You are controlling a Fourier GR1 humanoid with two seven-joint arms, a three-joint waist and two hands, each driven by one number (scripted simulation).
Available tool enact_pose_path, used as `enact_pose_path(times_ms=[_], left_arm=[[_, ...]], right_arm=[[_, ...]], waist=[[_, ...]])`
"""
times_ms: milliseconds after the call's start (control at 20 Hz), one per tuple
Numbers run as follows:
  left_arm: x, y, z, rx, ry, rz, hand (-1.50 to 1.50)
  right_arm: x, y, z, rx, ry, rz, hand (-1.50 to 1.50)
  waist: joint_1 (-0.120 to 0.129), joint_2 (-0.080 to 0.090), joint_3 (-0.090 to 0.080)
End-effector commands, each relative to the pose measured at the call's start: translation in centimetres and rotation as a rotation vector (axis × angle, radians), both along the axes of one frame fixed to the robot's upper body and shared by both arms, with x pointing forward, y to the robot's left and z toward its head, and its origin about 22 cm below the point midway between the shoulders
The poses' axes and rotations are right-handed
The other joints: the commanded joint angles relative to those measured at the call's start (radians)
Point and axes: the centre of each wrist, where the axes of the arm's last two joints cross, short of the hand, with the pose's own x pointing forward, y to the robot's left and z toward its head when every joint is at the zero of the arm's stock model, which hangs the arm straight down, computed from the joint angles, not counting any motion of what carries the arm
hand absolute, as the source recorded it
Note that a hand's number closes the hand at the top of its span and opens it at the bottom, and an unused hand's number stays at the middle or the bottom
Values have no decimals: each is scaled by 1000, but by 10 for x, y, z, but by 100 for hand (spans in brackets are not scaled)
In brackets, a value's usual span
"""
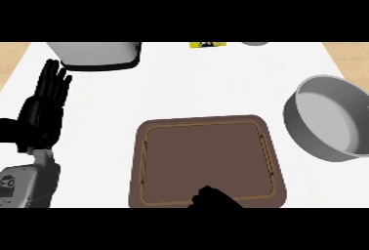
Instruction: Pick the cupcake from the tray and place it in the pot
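A brown tray with a thin lighter rim line lies in the middle of the white counter, and its surface shows nothing on it. No cupcake shows anywhere. A grey pot stands tilted in view to the right of the tray, its inside bare. Only the top of my right hand shows, as a dark shape over the tray's near edge at the view's bottom; whatever is under it is hidden. My left hand rests open at the far left, fingers straight and pointing up, well away from the tray.
A large white and dark vessel stands at the back left. A small yellow label and a grey round object sit at the counter's far edge. Bare white counter lies between the tray and the pot.
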Motion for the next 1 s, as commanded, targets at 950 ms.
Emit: enact_pose_path(times_ms=[950], left_arm=[[4, -16, 8, -8, -24, -34, 0]], right_arm=[[-82, -134, 142, 456, -483, -853, 150]], waist=[[35, 25, 9]])
